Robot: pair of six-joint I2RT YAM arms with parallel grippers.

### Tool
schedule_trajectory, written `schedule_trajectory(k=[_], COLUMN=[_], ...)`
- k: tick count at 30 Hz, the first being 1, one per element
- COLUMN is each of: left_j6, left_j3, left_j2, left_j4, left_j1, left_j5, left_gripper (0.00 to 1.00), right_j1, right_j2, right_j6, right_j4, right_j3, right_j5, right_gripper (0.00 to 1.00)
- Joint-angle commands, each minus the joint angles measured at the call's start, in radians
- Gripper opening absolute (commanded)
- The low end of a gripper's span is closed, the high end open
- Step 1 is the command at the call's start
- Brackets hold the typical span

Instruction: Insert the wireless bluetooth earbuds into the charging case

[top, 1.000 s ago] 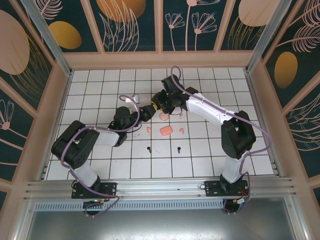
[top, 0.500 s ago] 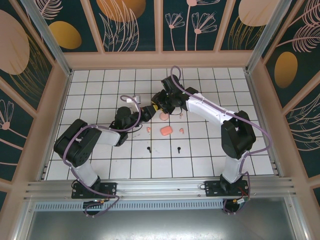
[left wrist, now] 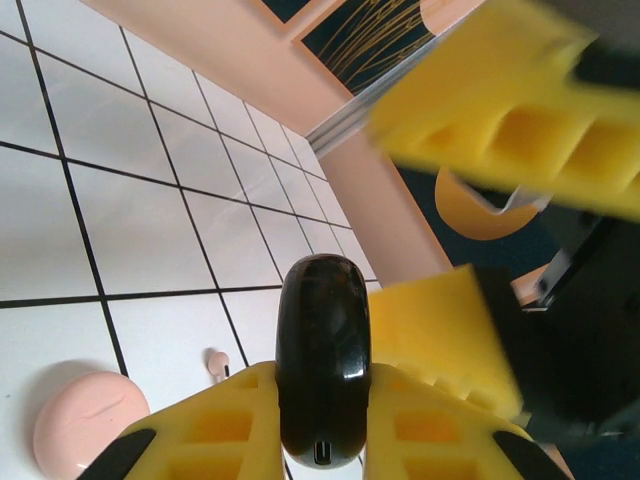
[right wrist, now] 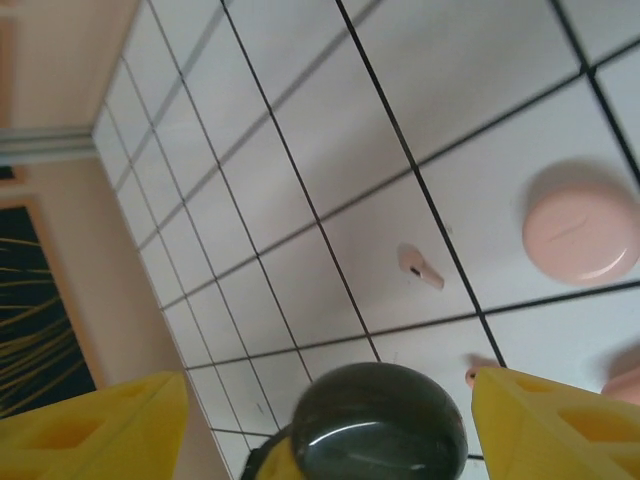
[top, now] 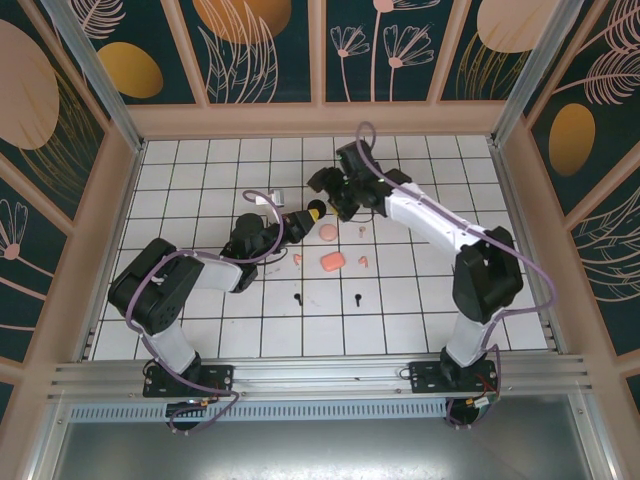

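Right gripper (top: 322,194) has withdrawn toward 1 o'clock, away from left gripper (top: 306,215) and its black charging case (top: 314,211). Right elbow (top: 485,275) displaced toward 4 o'clock.

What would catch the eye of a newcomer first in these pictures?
First comes the glossy black charging case, clamped between the yellow fingers of the left gripper over the middle of the white tiled table. The right gripper is open close by, its yellow fingers spread to either side of that case. On the tiles nearby lie a pale pink round case, a coral case and tiny earbuds scattered around them.
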Motion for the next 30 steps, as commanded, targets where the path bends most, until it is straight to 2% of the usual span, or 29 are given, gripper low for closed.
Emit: schedule_trajectory(k=[1,3,5,12,17,21,30], left_j6=[0.006,0.031,0.078,0.227,0.259,0.240,0.220], left_j3=[0.020,0.026,0.038,0.117,0.190,0.224,0.242], left_j2=[-0.060,-0.082,-0.114,-0.165,-0.126,-0.095,-0.086], left_j4=[-0.039,-0.094,-0.175,-0.400,-0.454,-0.443,-0.428], left_j1=[-0.002,-0.002,-0.002,-0.001,-0.001,-0.001,-0.001], left_j5=[0.037,0.054,0.075,0.187,0.331,0.403,0.447], left_gripper=[0.00,0.00,0.00,0.00,0.00,0.00,0.00], right_j1=[-0.039,-0.046,-0.093,-0.159,-0.174,-0.177,-0.176], right_j2=[-0.125,-0.201,-0.303,-0.542,-0.532,-0.491,-0.449], right_j6=[-0.115,-0.190,-0.307,-0.597,-0.739,-0.764,-0.767], right_j4=[0.047,0.134,0.314,0.475,0.489,0.503,0.518], right_j3=[-0.049,-0.152,-0.304,-0.580,-0.633,-0.648,-0.650], right_j5=[0.033,0.025,-0.075,-0.174,-0.363,-0.463,-0.468], right_gripper=[0.75,0.75,0.77,0.77,0.75,0.72,0.67])
